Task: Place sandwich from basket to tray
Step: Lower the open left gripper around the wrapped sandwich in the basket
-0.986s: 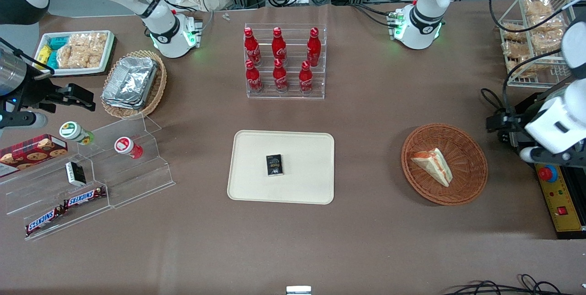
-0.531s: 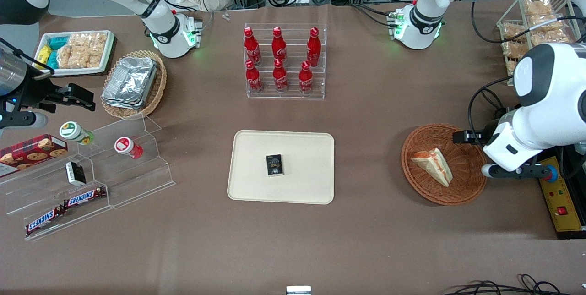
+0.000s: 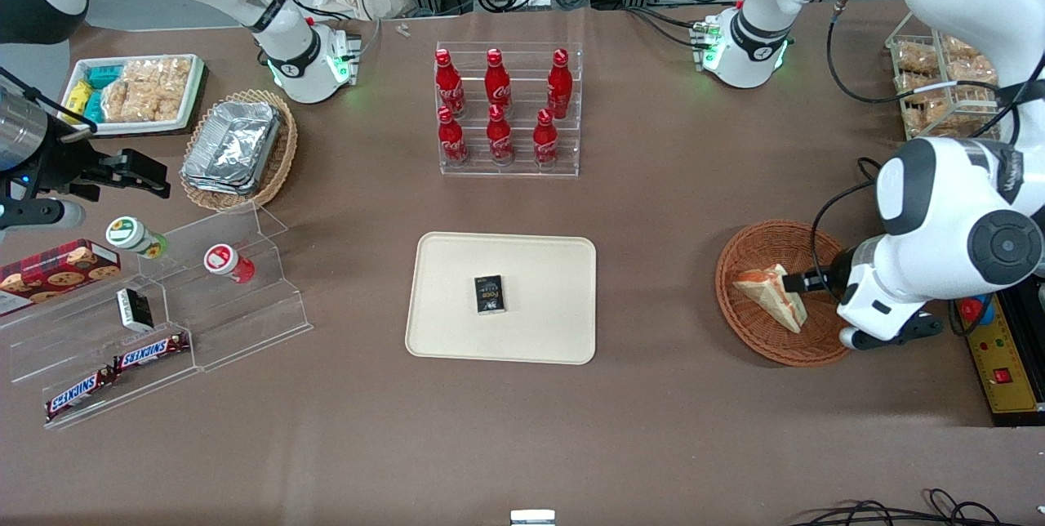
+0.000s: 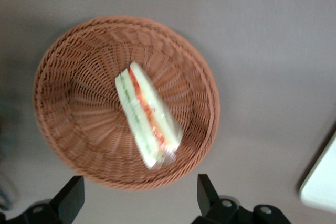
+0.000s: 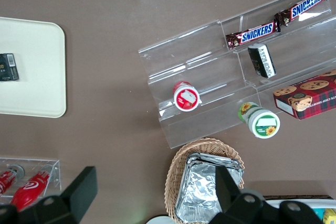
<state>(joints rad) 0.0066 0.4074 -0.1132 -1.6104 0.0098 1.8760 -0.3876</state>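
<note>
- One sandwich (image 3: 771,295) lies in the basket (image 3: 823,344), a bread wedge resting slantwise across the woven bowl, and the gripper (image 4: 137,203) hangs above it with nothing held.
- Both fingers (image 4: 69,199) stand wide apart in the wrist view, spread broader than the wedge is thick, so the opening looks ample for a grasp across the bread faces.
- Aligning comes first: the wedge sits diagonal to the line between the fingers, so I judge the wrist needs a turn until the fingers face the two flat bread sides, not the pointed end.
- Centring matters too: the fingers frame the basket's rim more than the sandwich itself, so the hand should shift over the wedge's middle before going down.
- Descent should stop short of the wicker floor, since fingertips could snag on the weave or tip the shallow bowl.
- Closing gently seems wise; soft bread may crush and the filling may squeeze out.
- Ahead waits the tray (image 3: 457,322), well apart toward the table's middle, with a small dark box (image 3: 488,294) already on it; a bare patch beside that box looks the safer landing spot.
</note>
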